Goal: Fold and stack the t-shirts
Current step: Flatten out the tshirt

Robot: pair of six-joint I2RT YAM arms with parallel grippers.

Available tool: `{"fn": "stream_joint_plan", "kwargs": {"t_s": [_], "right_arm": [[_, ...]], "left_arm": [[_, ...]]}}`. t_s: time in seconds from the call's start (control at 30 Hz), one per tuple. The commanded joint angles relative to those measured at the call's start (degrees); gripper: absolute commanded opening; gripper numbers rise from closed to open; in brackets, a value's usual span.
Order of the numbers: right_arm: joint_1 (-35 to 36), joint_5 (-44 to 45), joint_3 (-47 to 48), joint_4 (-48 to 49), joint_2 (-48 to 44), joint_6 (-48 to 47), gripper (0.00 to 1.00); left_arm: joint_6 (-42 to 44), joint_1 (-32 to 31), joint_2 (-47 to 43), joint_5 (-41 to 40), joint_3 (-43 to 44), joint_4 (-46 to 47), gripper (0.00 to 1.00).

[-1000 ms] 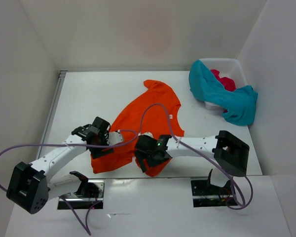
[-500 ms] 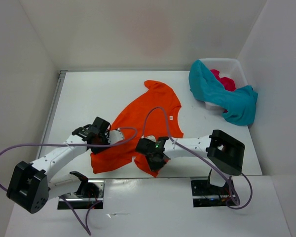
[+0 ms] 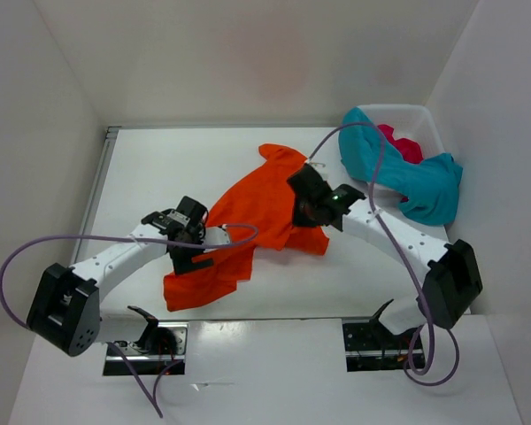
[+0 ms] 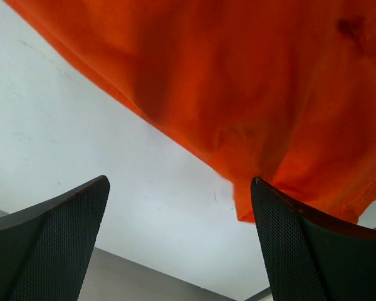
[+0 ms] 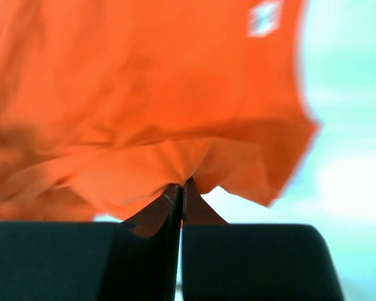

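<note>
The bright orange t-shirt [image 3: 248, 217] lies on the white table, with its near right part drawn up over its middle. My right gripper [image 3: 307, 209] is shut on a bunched edge of this shirt [image 5: 144, 94], the cloth pinched at the fingertips [image 5: 182, 183]. By the shirt's left edge my left gripper [image 3: 197, 255] stands open, low over the bare table, holding nothing. In the left wrist view the orange cloth [image 4: 238, 94] hangs just past the left gripper [image 4: 178, 182] and brushes its right finger [image 4: 313, 251]. A teal t-shirt [image 3: 398, 173] drapes over the basket, with a pink-red t-shirt [image 3: 400, 142] inside.
The white basket [image 3: 427, 119] stands at the back right corner. White walls close in the table on three sides. A purple cable [image 3: 372, 159] arcs above the right arm. A white label [image 5: 263, 17] shows on the orange shirt.
My right gripper shut on the orange shirt's near hem and carried it away from the near edge toward the collar. My left gripper opened a little wider and shifted slightly right.
</note>
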Motion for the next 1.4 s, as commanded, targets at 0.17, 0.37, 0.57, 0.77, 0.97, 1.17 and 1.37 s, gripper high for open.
{"fn": "stream_joint_plan", "kwargs": {"t_s": [0.17,0.37,0.57,0.77,0.97,1.17,1.37], "right_arm": [[-8.76,5.51,4.43,-3.68,-4.34,-6.69,0.00],[-10.97,6.91,14.70,-6.39,-1.44,-9.60,0.00],[-18.08,7.79,23.15,-7.11,1.72,-13.73,0.00],[-19.14,8.85,28.42,-7.11,5.15,-16.45,0.00],[-19.93,8.33,30.62,-6.58,6.47,-16.98,0.00],[-19.93,7.62,26.32,-5.17,4.46,-16.46,0.00],[-20.46,8.76,24.56,-4.65,3.22,-16.98,0.00]], "left_arm": [[1.18,-3.06,2.16,7.54,2.90,-1.72,1.00],[0.65,-7.98,4.08,13.18,7.04,-8.30,1.00],[0.04,-17.21,4.09,12.84,8.98,-11.83,1.00],[-1.71,-29.07,5.14,7.04,4.24,-7.88,1.00],[-10.50,-31.64,10.41,5.81,10.55,1.95,1.00],[-15.96,-32.25,15.42,12.47,18.38,4.25,0.97],[-8.59,-37.08,14.82,12.48,14.96,0.39,0.88]]}}
